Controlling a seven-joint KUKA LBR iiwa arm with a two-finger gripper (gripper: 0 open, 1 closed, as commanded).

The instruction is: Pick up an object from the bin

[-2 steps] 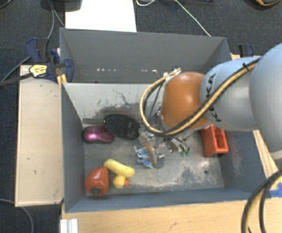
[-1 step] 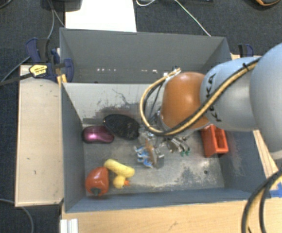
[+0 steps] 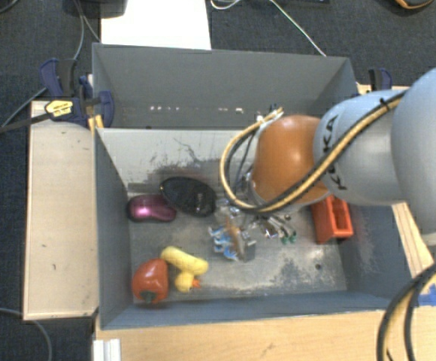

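Item: small blue-and-white thing (image 3: 219,238), mid-floor of the grey bin (image 3: 203,89), just beside the tip of the gripper (image 3: 237,247) toward the view's left; contact cannot be judged. Gripper: low at the bin floor beneath the orange wrist cover (image 3: 286,156); whether spread or pressed together cannot be told. Nearby, up-left: black oval object (image 3: 188,195), with a magenta oval object (image 3: 152,209) just beside it. Lower left corner: yellow toy (image 3: 182,260) next to a red pepper-shaped toy (image 3: 150,279). Right wall: orange block (image 3: 331,220), well apart from the blue-and-white thing.
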